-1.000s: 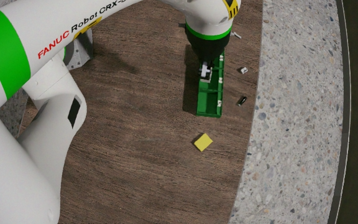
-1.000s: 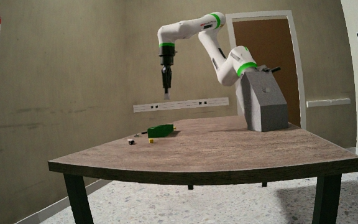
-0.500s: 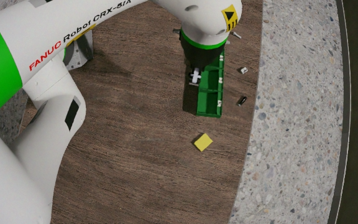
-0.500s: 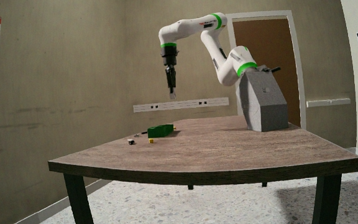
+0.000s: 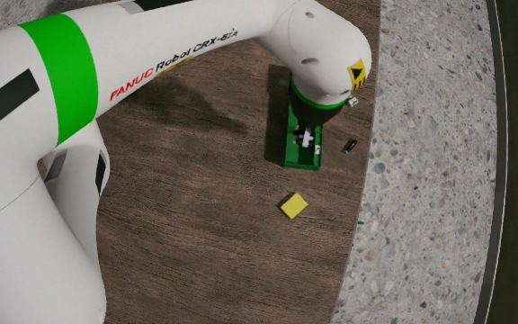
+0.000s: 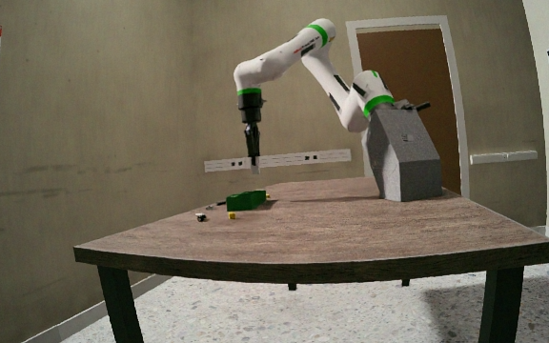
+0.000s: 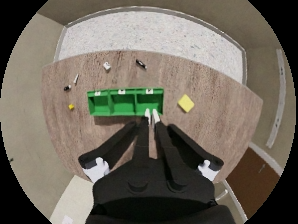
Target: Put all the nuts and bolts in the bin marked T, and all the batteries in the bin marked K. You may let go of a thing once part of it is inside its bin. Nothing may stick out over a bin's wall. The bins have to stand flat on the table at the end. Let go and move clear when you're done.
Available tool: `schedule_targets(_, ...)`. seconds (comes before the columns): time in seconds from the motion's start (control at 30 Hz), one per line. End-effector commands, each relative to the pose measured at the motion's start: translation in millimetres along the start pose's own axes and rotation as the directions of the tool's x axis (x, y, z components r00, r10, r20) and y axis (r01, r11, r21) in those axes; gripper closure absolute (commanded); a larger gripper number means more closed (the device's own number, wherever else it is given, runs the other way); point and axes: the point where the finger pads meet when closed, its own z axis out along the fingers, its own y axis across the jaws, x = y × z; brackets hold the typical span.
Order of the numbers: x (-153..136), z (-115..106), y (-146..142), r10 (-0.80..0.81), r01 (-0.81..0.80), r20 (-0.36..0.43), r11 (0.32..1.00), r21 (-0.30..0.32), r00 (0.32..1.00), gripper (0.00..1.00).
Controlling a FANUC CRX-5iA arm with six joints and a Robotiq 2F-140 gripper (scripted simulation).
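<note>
So the green three-part bin (image 5: 303, 167) (image 6: 246, 201) (image 7: 125, 114) sits flat on the wooden table (image 5: 187, 225) (image 6: 313, 229) (image 7: 210, 120), black battery-looking thing (image 5: 351, 146) (image 7: 141, 64) near it, and the gripper's (image 5: 305, 137) (image 6: 254, 167) (image 7: 152, 116) above, tips nearly pressed together, pinching nothing.

A: Table top (image 5: 187, 216) (image 6: 313, 229) (image 7: 115, 145), centre of frame?
B: Brown wood look, streaked grain, matt.
A: Bin (image 5: 303, 166) (image 6: 246, 201) (image 7: 125, 114)?
B: Green, plastic-looking, smooth.
A: Arm (image 5: 196, 27) (image 6: 274, 62), upper left of top view?
B: Smooth, faintly glossy.

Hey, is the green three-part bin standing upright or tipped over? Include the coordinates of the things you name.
Upright. The green bin (image 5: 302, 167) (image 6: 241, 202) (image 7: 111, 113) sits base-down on the table (image 5: 174, 234) (image 6: 351, 229) (image 7: 215, 125); the wrist view looks into its open compartments.
</note>
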Motion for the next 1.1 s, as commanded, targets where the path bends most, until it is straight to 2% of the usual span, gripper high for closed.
schedule_targets(0.0, 18.8, 28.2, 3.0, 0.001, -0.001, -0.001, 1.0, 0.0, 1.0, 0.85)
schedule_targets(0.33, 18.9, 36.2, 3.0, 0.001, -0.001, -0.001, 1.0, 0.0, 1.0, 0.85)
schedule_targets(0.83, 18.9, 76.2, 3.0, 0.001, -0.001, -0.001, 1.0, 0.0, 1.0, 0.85)
schedule_targets(1.07, 18.9, 87.6, 3.0, 0.001, -0.001, -0.001, 1.0, 0.0, 1.0, 0.85)
